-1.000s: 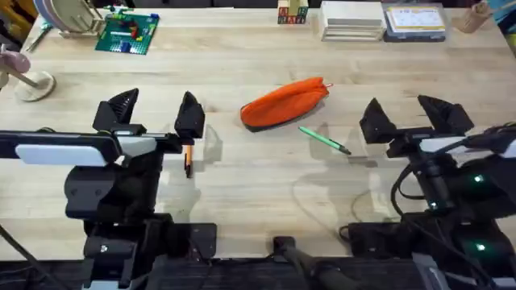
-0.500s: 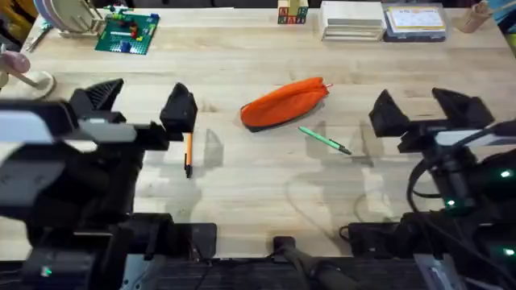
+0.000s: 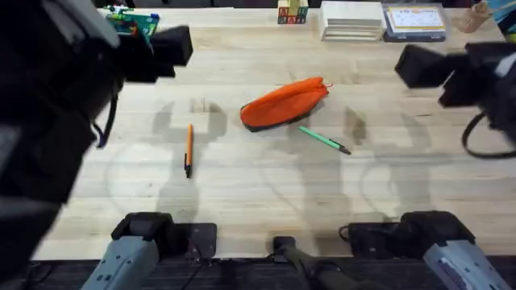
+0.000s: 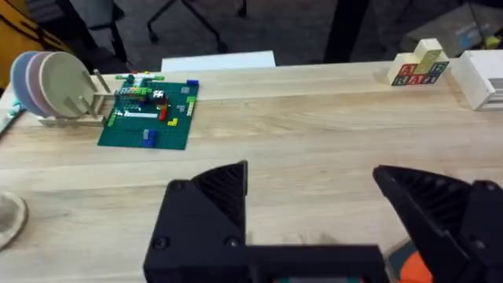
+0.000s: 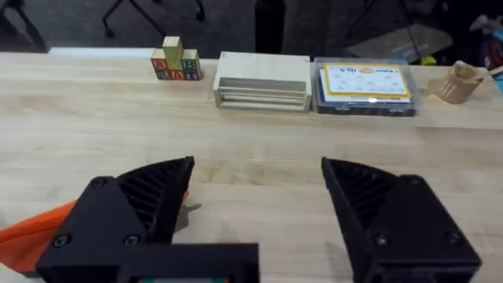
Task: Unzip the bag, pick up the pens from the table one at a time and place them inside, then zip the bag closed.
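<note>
Both arms are rising toward the overhead camera, now looming larger and blurrier than before. The left gripper (image 4: 310, 216) and right gripper (image 5: 255, 220) are gaping wide, empty. The orange pouch (image 3: 285, 103), green pen (image 3: 324, 139) and orange pen (image 3: 189, 150) are lying unmoved on the table (image 3: 258, 201).

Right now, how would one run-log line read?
bag: zipped, untouched | pens: orange pen, green pen on table | left gripper, right gripper: open, empty

Zipped orange bag (image 3: 285, 103) mid-table (image 3: 242, 185); green pen (image 3: 324, 139) beside; orange pen (image 3: 189, 149) apart.
</note>
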